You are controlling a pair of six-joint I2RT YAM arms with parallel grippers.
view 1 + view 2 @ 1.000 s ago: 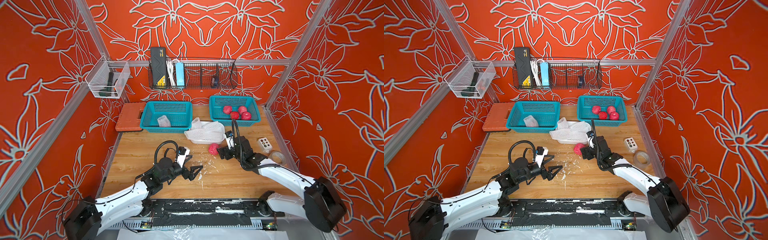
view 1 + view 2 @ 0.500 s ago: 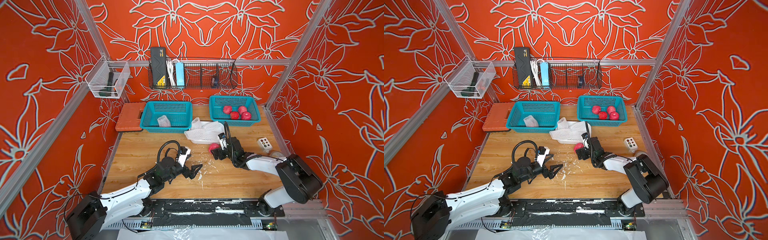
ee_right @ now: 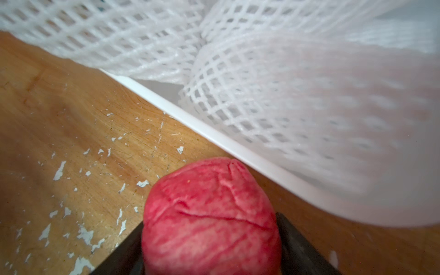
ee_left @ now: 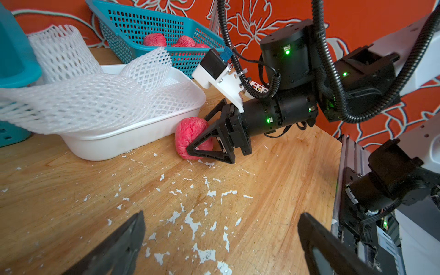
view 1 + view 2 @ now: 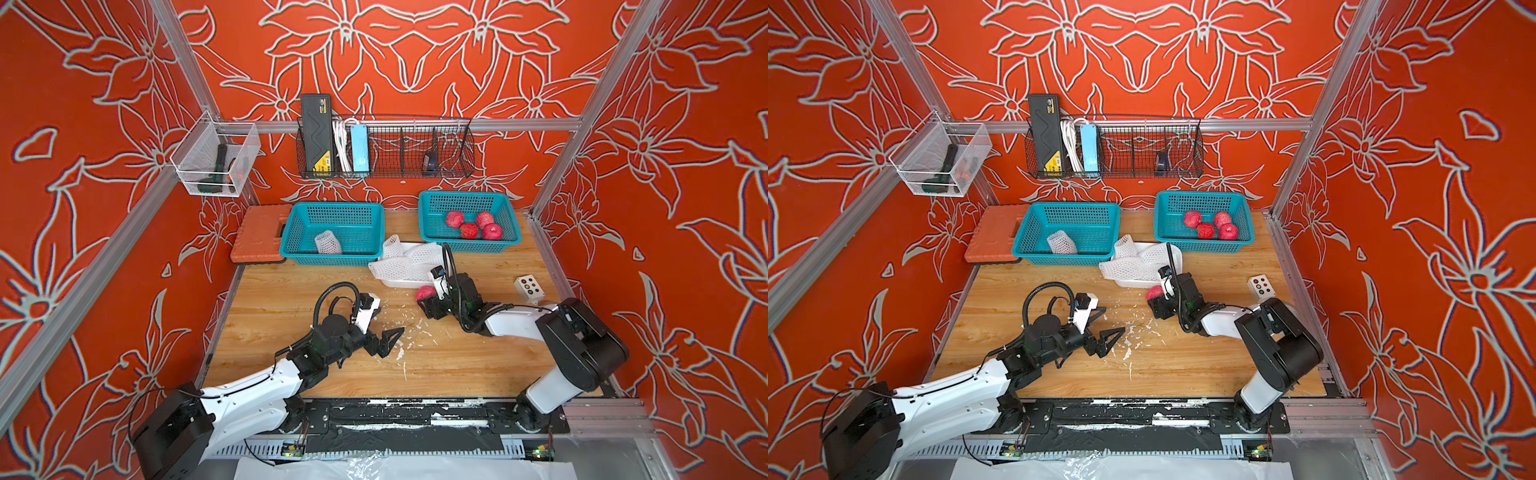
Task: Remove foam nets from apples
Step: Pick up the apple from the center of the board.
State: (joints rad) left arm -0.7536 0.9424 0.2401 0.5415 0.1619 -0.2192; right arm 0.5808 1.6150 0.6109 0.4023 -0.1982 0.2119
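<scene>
Wooden table [image 5: 270, 291], crumb-flecked, orange floral walls [image 5: 415, 62]; right hand [image 4: 197, 135] grips an apple [image 3: 209, 214], left hand [image 4: 221, 216] gapes.

Beyond apple [image 4: 190, 133], tray [image 4: 114, 142] blocks (nearer tabletop [image 4: 71, 190] open).

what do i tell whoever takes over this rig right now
Left gripper: open, empty, above the table.
Right gripper: closed on a bare apple resting on the table beside the white tray.
Done: four bare apples in the right basket; one net in the left basket.
To do: probably basket this apple, then move the loose nets heaped on the tray. Whether they hide a netted apple, cannot tell.
</scene>
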